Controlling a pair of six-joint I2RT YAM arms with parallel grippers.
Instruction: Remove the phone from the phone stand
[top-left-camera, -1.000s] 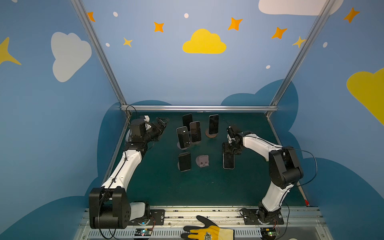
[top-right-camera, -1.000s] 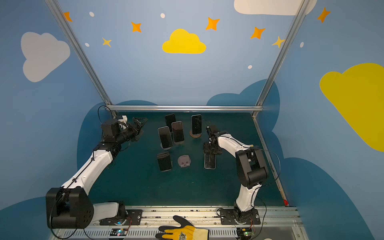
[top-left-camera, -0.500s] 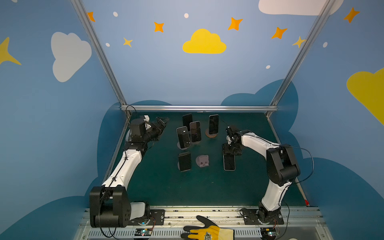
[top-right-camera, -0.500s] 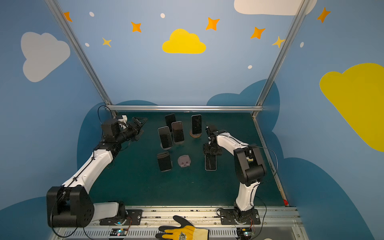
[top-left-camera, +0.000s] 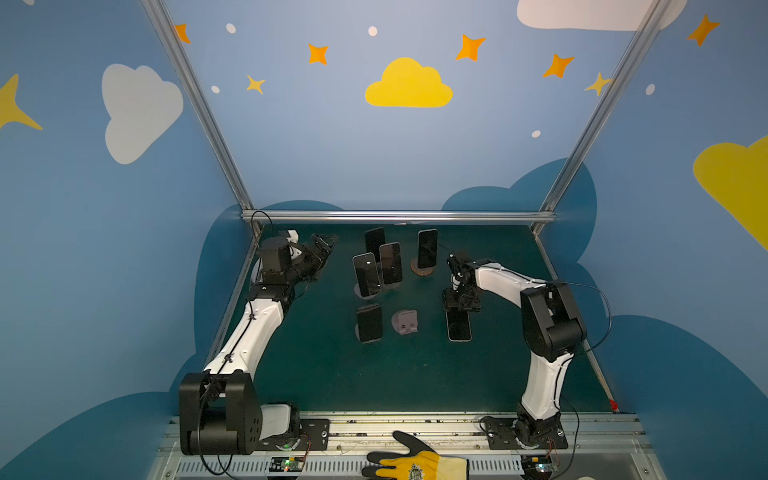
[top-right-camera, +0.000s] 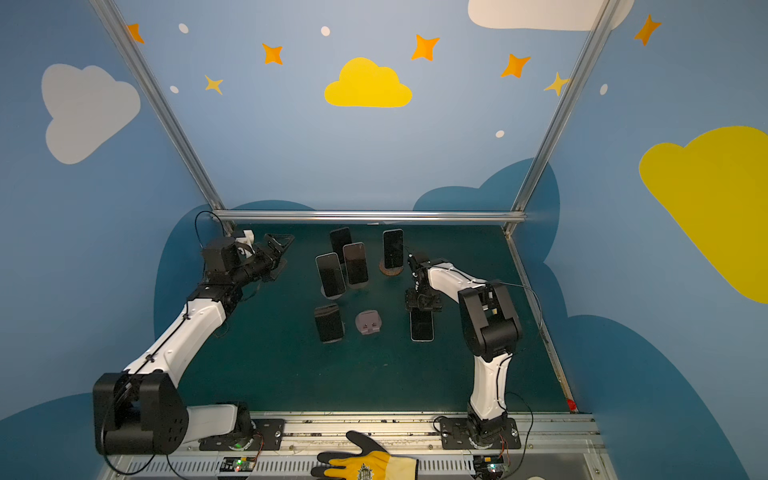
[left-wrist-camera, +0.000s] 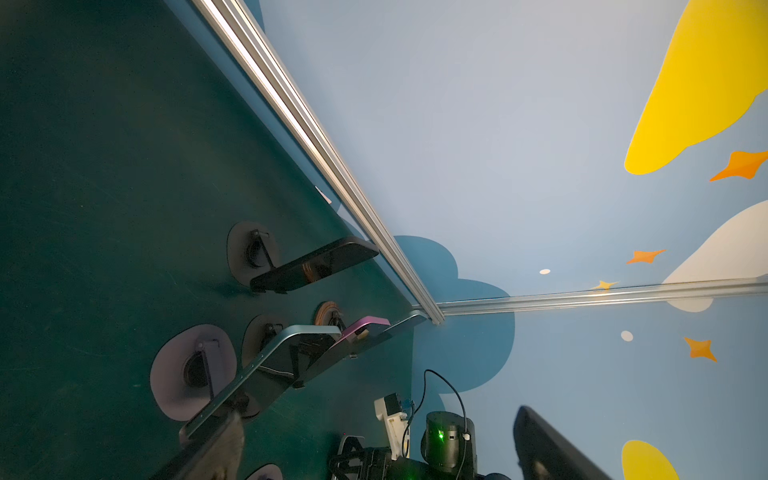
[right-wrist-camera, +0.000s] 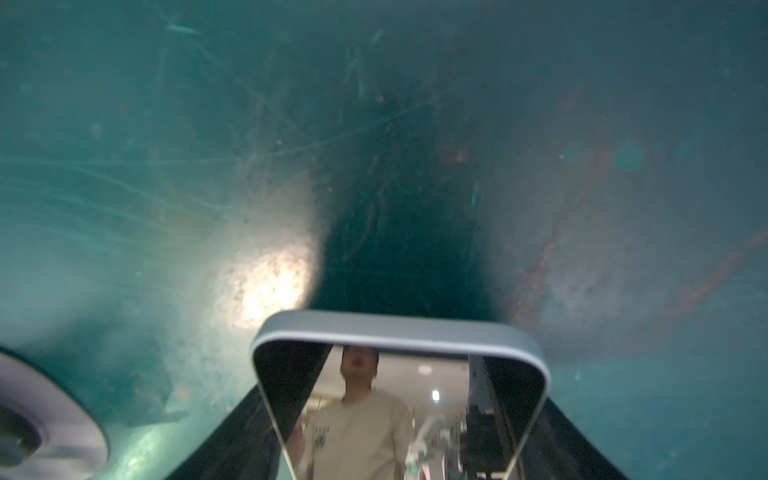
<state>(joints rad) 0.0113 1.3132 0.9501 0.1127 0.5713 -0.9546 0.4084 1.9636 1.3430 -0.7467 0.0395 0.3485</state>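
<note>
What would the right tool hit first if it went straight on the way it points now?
The table. The right tool points down, gripping the far end of the flat phone, and the table looks close under its tips; the gap left, if any, is unclear.

No legible text, brand, number or sign anywhere.
Only a dark emblem on the yellow glove (top-left-camera: 415, 462) in a top view, too small to read, and a blurred shirt print reflected in the phone (right-wrist-camera: 399, 415) screen.
</note>
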